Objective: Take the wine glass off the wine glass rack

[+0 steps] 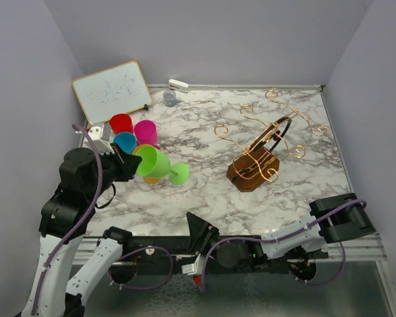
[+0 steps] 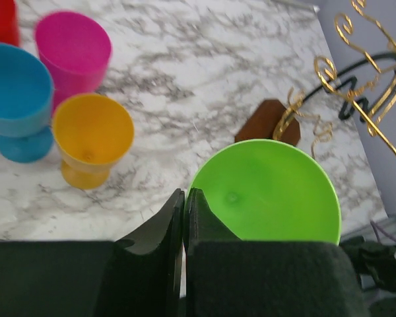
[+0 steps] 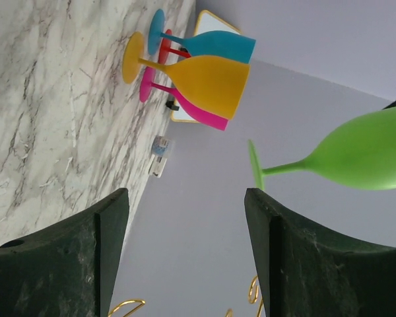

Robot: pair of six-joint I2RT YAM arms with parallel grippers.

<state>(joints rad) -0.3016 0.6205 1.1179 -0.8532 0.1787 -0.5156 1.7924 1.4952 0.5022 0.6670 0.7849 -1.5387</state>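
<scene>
Already off the rack (image 1: 261, 148), the green glass (image 1: 152, 162) sits at the left of the table (image 1: 204, 191), well apart from the copper wire stand. It is tilted, with its bowl toward the left arm and its foot pointing toward the middle of the table. Whether the foot touches the marble I cannot tell.

The left gripper (image 1: 131, 162) is clamped on the bowl's rim. In the left wrist view its fingers (image 2: 175, 224) are pressed together right at the near-left edge of the rim, and the camera looks down into the bowl.

The rack stands right of centre on its brown wooden base (image 1: 251, 174), leaning, with its curled arms spread toward the back right corner and a dark ring (image 1: 282, 129) among them. No glass hangs on it.

The right gripper (image 1: 201, 231) lies low by the near edge of the table, jaws wide apart with nothing between them. Its wrist camera looks across the marble toward the glasses.

Just behind the green glass stand four more glasses, close together: orange (image 2: 92, 135) nearest, half hidden by it from above, then blue (image 1: 125, 141), pink (image 1: 146, 131) and red (image 1: 121, 123).

A whiteboard (image 1: 112, 91) leans in the back left corner behind them, and a small grey roll (image 1: 169, 98) sits near the back wall
</scene>
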